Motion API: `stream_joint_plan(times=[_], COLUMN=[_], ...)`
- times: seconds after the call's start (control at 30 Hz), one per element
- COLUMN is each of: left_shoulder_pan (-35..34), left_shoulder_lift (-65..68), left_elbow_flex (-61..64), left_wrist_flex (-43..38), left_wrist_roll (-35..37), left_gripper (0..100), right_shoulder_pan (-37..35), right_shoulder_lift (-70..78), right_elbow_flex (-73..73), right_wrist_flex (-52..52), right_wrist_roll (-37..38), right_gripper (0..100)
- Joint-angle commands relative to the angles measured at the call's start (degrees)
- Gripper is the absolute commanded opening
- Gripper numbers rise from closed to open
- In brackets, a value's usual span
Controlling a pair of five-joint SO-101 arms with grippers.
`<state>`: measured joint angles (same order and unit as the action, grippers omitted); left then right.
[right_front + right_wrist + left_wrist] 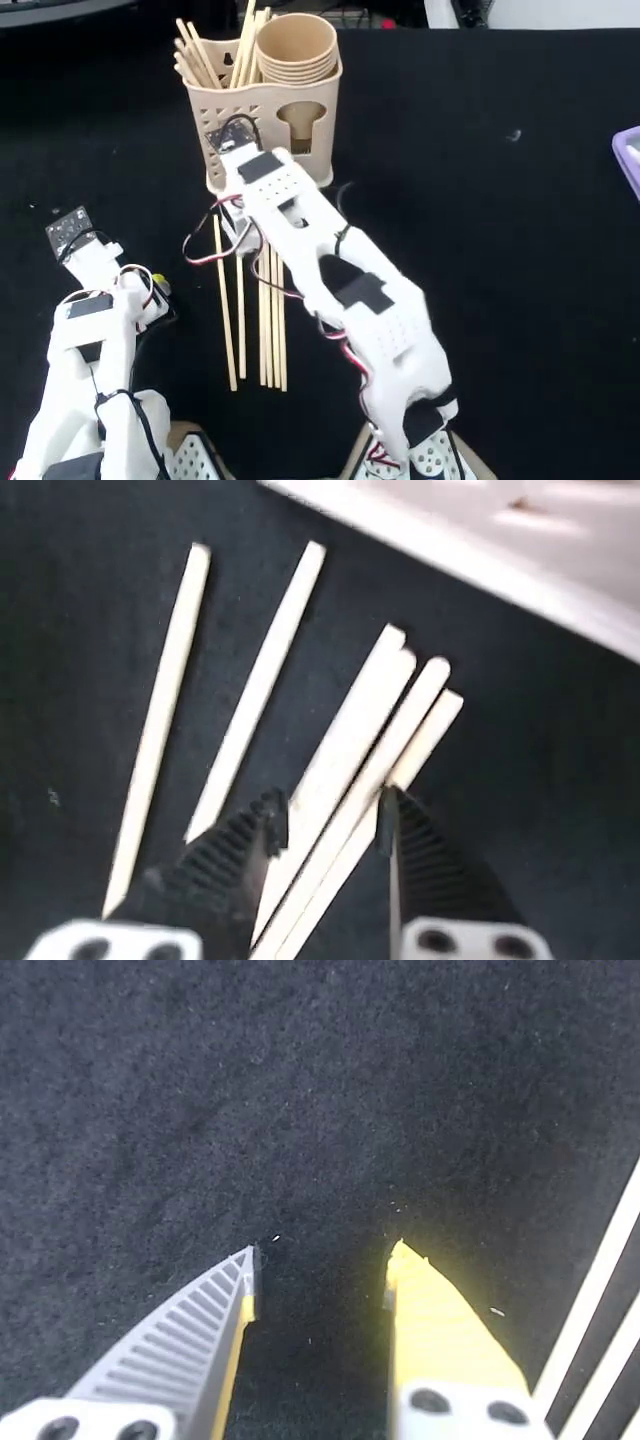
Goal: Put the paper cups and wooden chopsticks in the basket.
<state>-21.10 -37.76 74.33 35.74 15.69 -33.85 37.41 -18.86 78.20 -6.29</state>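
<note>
I counted six wooden chopsticks (268,320) lying flat on the table: two singles a little apart from each other, and four bunched side by side. My right wrist view gave the clearest count of those six (340,770). From above, the bunch was harder to separate.

One basket (262,105) stood at the far end of the loose sticks. It held a nested stack of paper cups (297,50) in one compartment. I could make out about five rims but not an exact number. A further sheaf of chopsticks (205,55) leaned upright in the other compartment, too crowded to count.

My right gripper (328,815) hung low over the bunch with its jaws apart. The four sticks passed between them, and the basket's pale base (500,560) lay just past the stick ends.

My left gripper (320,1260) was well off to the side with its jaws also apart, and only cloth lay between them.

The table (500,300) was covered in black felt-like cloth. A purple object (628,155) sat at its edge.

Two pale strips (600,1290) crossed a corner of my left wrist view, and I could not tell what they were.
</note>
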Motion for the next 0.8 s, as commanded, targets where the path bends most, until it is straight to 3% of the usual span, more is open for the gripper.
stream_joint_plan(times=[0.0,0.13,0.5,0.63,0.77], left_shoulder_pan=[-0.13,-0.13,-0.13,-0.13,-0.13], left_shoulder_lift=[-1.41,-1.41,-1.41,-1.41,-1.41], left_elbow_flex=[-0.48,-0.48,-0.48,-0.48,-0.48], left_wrist_flex=[-0.79,-0.79,-0.88,-0.88,-0.88], left_wrist_roll=[-0.26,-0.26,-0.26,-0.26,-0.26], left_gripper=[21,21,21,21,21], right_shoulder_pan=[-0.44,-1.05,-2.55,-3.96,-5.80], right_shoulder_lift=[2.42,2.68,1.80,-5.85,-19.91], right_elbow_flex=[-6.73,-7.60,-6.99,-0.22,15.69], right_wrist_flex=[5.45,6.95,7.30,3.78,-4.66], right_wrist_roll=[1.05,4.75,4.22,3.96,2.46], right_gripper=[15.2,14.9,12.8,12.9,12.9])
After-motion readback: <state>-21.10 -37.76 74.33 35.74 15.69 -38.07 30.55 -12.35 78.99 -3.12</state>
